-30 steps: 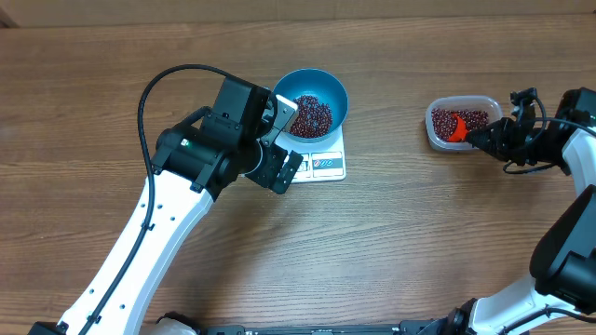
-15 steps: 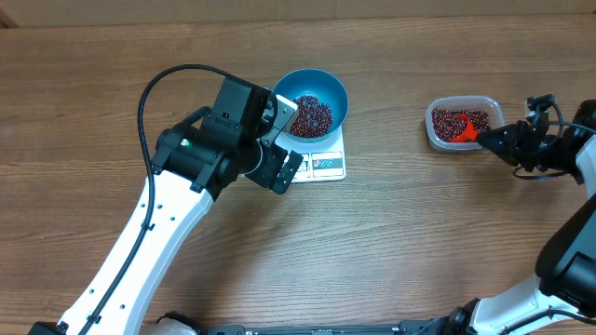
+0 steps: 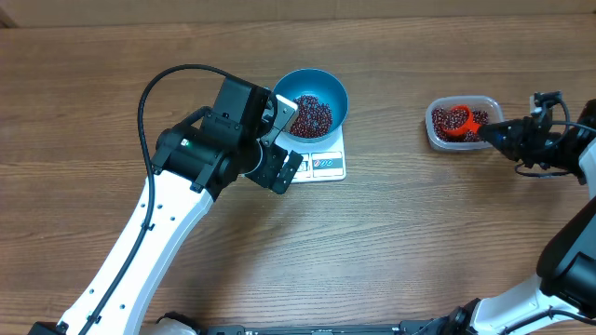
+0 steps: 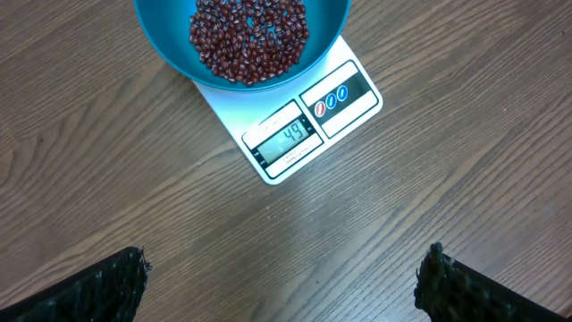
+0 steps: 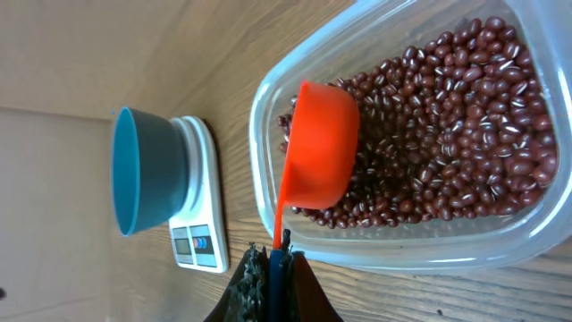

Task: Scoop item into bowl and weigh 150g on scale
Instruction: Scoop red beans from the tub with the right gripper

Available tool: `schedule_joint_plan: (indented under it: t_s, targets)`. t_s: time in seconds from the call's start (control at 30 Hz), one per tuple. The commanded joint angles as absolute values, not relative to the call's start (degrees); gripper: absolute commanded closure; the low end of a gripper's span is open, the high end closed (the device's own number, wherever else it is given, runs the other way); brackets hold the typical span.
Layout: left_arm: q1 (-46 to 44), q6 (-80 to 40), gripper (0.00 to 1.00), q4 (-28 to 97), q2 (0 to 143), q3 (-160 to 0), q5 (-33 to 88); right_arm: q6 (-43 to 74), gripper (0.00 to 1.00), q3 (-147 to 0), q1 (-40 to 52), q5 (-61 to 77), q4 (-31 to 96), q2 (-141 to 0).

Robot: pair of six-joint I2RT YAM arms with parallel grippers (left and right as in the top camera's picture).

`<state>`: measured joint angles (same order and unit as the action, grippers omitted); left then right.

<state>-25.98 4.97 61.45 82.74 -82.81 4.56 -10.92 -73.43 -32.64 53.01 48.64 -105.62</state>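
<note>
Fingers spread wide, the left gripper (image 3: 287, 140) is hovering just beside the blue bowl (image 3: 337, 98) of beans (image 3: 311, 113) on the scale (image 3: 326, 164), while the right gripper (image 5: 273, 268) is clamping the orange scoop (image 5: 322, 143), holding its cup among the beans in the clear tub (image 5: 402, 255).

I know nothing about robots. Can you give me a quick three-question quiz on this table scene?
1. True or false: the blue bowl stands on the white scale.
2. Where is the orange scoop? A in the blue bowl; B in the clear tub of beans; C on the white scale.
3. Which pincer is wide open and holds nothing?
Key: 1 true; 2 B; 3 the left pincer.
</note>
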Motion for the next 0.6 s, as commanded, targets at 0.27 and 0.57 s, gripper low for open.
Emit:
schedule_joint_plan:
  t_s: [0.27,0.57]
  targets:
    - [-25.93,6.24,0.00,61.28,83.13,-82.37,5.41,-10.33,0.96,-73.01,-37.06,59.11,50.17,-105.67]
    - [-25.93,6.24,0.00,61.28,83.13,-82.37,5.41,-10.76,0.96,-73.01,-37.26,68.73,50.61,-105.67]
